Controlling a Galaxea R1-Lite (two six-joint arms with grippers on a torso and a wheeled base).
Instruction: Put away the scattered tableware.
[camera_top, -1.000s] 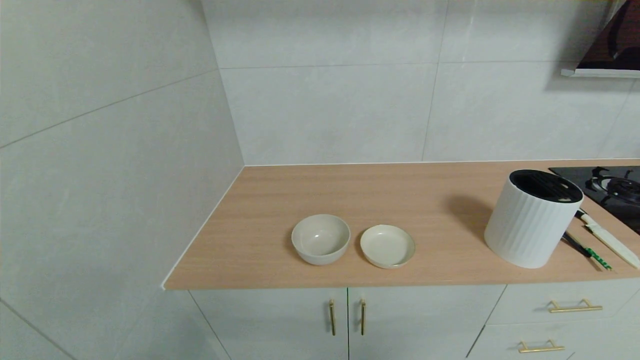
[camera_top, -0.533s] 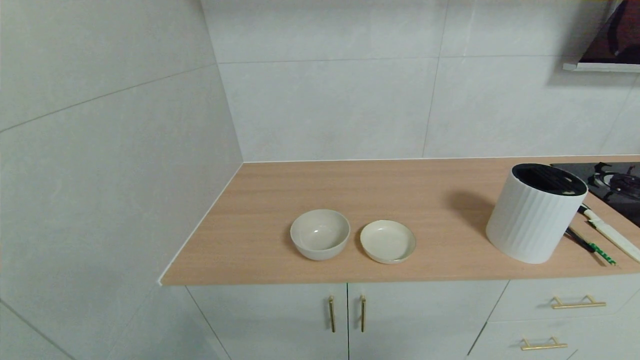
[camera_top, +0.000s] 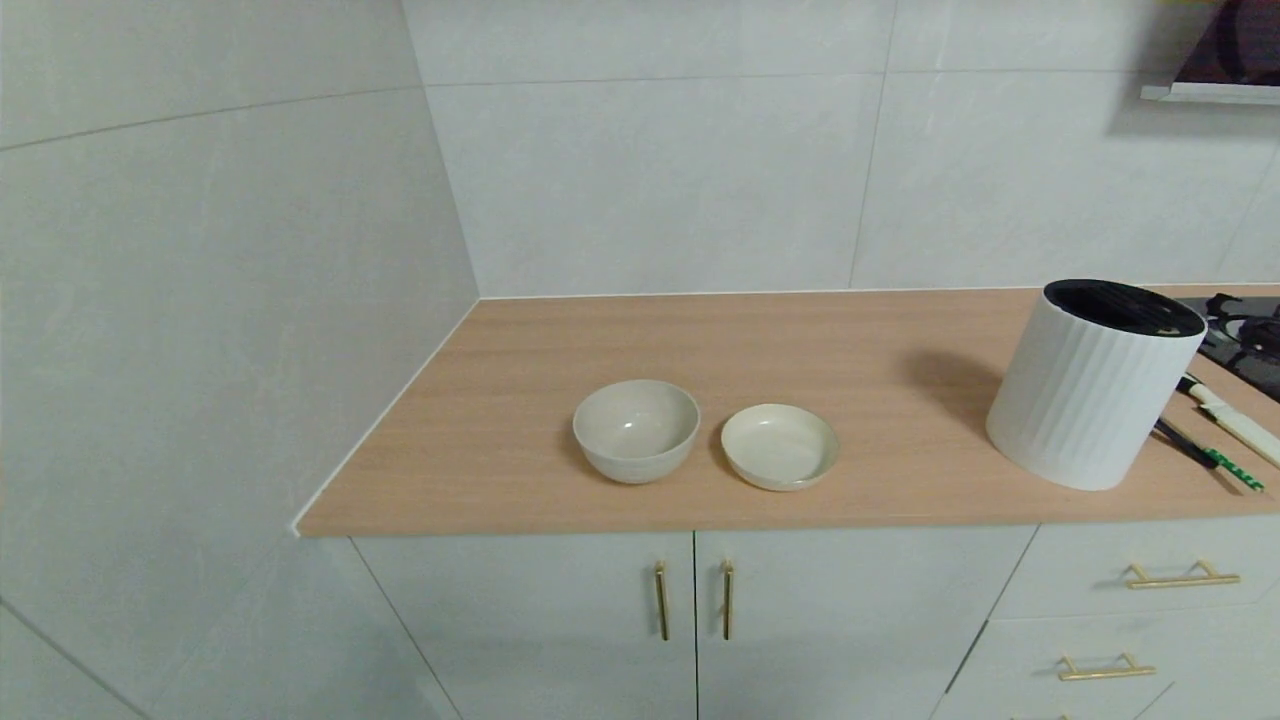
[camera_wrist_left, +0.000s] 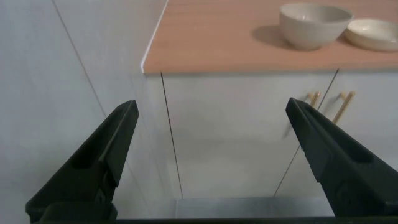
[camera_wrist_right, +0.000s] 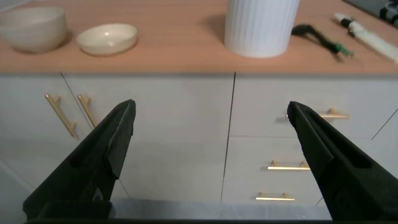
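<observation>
- Left wrist view: left gripper (camera_wrist_left: 211, 106) hangs low before the cabinet doors (camera_wrist_left: 236, 137), jaws wide; right gripper (camera_wrist_right: 210, 106) likewise.
- Bowl (camera_top: 636, 430) and dish (camera_top: 780, 446) sit just beside each other near the counter's (camera_top: 700, 340) front edge.
- Ribbed holder (camera_top: 1092, 385) stands toward the right end, knife (camera_top: 1235, 422) and perhaps chopsticks (camera_top: 1210, 455) beside it.

The right gripper (camera_wrist_right: 210, 109) hangs with its dark fingers spread wide, facing white cabinet fronts (camera_wrist_right: 174, 124) with gold handles (camera_wrist_right: 59, 115) below a wooden countertop (camera_wrist_right: 180, 59). Taking straight ahead of it as twelve o'clock, a cream bowl (camera_wrist_right: 32, 26) sits at ten. A shallow dish (camera_wrist_right: 107, 37) lies just beside the bowl at eleven, and a ribbed white holder (camera_wrist_right: 260, 25) stands at one. Black-and-green chopsticks (camera_wrist_right: 320, 38) and a pale-handled knife (camera_wrist_right: 367, 37) lie at two.
</observation>
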